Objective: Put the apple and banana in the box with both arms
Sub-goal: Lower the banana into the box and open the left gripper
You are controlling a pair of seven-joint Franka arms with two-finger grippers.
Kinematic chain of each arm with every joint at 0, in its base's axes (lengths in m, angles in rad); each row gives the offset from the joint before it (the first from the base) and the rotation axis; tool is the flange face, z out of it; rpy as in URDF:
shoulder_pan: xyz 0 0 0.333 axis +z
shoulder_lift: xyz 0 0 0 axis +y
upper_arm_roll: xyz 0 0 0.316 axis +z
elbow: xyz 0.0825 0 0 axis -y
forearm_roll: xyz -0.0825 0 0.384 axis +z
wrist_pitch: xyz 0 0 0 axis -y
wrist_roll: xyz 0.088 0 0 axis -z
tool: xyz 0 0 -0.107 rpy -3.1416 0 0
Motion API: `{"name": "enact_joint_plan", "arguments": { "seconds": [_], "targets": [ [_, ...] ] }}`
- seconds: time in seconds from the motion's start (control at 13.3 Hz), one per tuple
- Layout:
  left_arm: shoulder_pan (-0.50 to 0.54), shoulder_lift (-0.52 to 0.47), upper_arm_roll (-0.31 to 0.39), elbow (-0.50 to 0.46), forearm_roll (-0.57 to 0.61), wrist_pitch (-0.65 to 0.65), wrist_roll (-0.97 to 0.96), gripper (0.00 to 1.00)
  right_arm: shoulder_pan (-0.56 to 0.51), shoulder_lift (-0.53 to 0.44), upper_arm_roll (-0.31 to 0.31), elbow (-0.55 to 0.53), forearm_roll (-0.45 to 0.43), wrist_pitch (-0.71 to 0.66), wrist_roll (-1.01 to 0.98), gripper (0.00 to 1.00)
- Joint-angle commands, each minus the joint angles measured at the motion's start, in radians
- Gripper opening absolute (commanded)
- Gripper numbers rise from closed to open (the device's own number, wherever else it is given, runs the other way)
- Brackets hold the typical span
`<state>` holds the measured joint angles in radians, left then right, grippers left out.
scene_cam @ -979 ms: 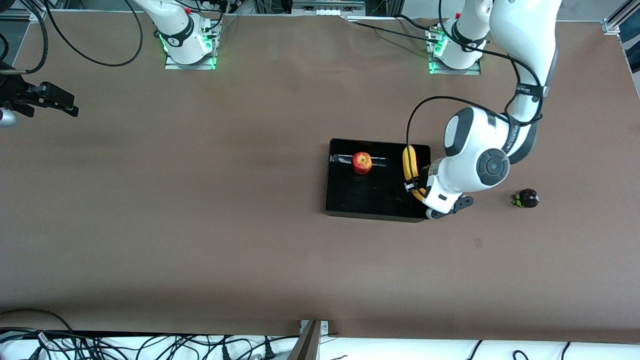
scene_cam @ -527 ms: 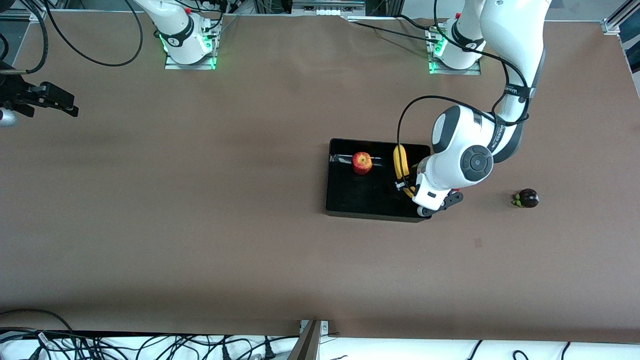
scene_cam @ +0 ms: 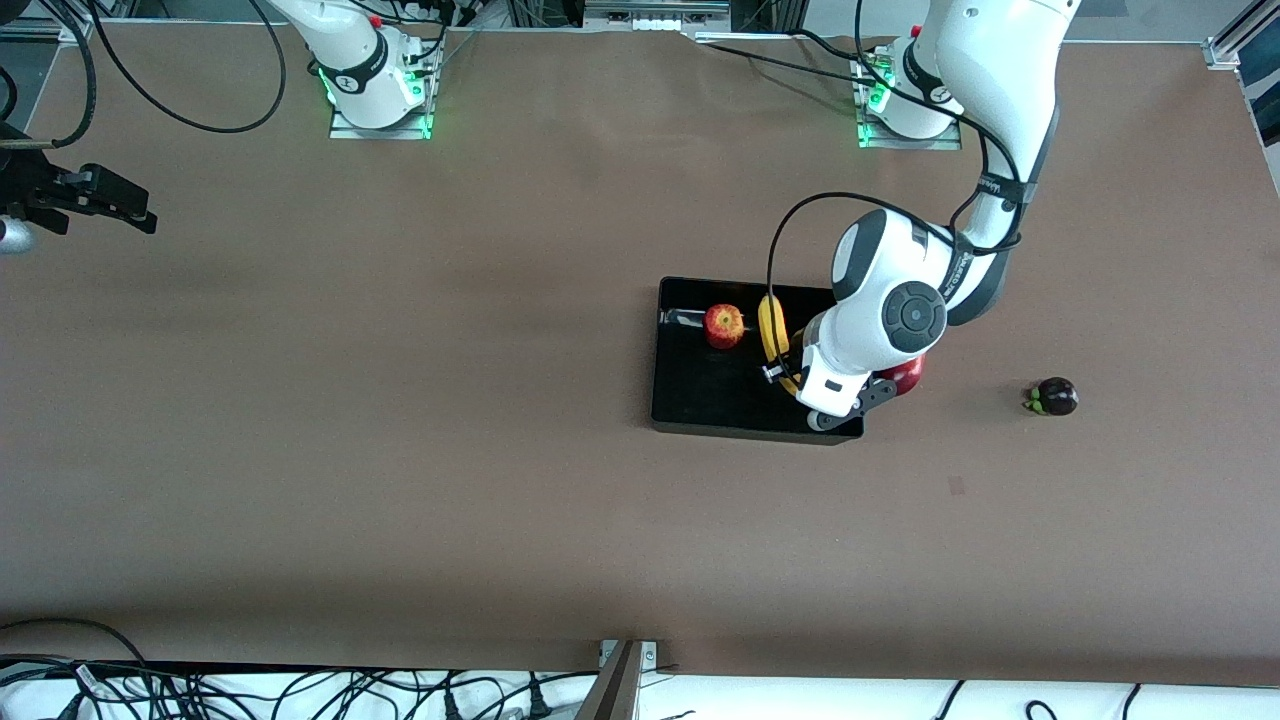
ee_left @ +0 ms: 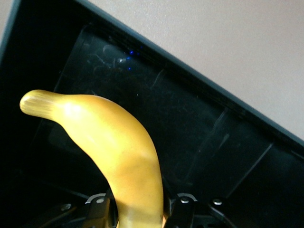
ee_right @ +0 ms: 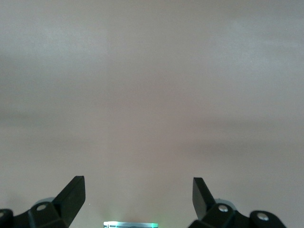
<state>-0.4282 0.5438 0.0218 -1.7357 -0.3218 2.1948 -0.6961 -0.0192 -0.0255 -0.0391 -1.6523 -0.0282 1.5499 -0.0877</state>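
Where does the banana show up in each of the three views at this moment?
Front view: the banana is held by the left gripper over the box, beside the apple.
Left wrist view: the banana fills the middle, rising from between the fingers, with the box's floor under it.
Right wrist view: not in it; only bare table.
Shared landmark: the box's black wall, seen in the front and left wrist views.

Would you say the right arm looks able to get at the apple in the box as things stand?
Probably yes: the apple lies uncovered in the box, on the side toward the right arm. The right pincer waits open at its table end; the left pincer holds the banana beside it.
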Motion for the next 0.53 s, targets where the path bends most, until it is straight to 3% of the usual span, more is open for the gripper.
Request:
{"name": "enact_joint_plan", "arguments": {
  "seconds": [0.0, 0.45],
  "targets": [
    [-0.001, 0.034, 0.003, -0.002, -0.011, 0.045, 0.006, 0.0, 0.004, -0.001, -0.002, 0.009, 0.017, -0.013, 0.006, 1.0],
    [0.003, 0.094, 0.003, -0.002, -0.003, 0.117, 0.007, 0.0, 0.004, -0.001, -0.002, 0.009, 0.017, -0.013, 0.006, 1.0]
  ]
}}
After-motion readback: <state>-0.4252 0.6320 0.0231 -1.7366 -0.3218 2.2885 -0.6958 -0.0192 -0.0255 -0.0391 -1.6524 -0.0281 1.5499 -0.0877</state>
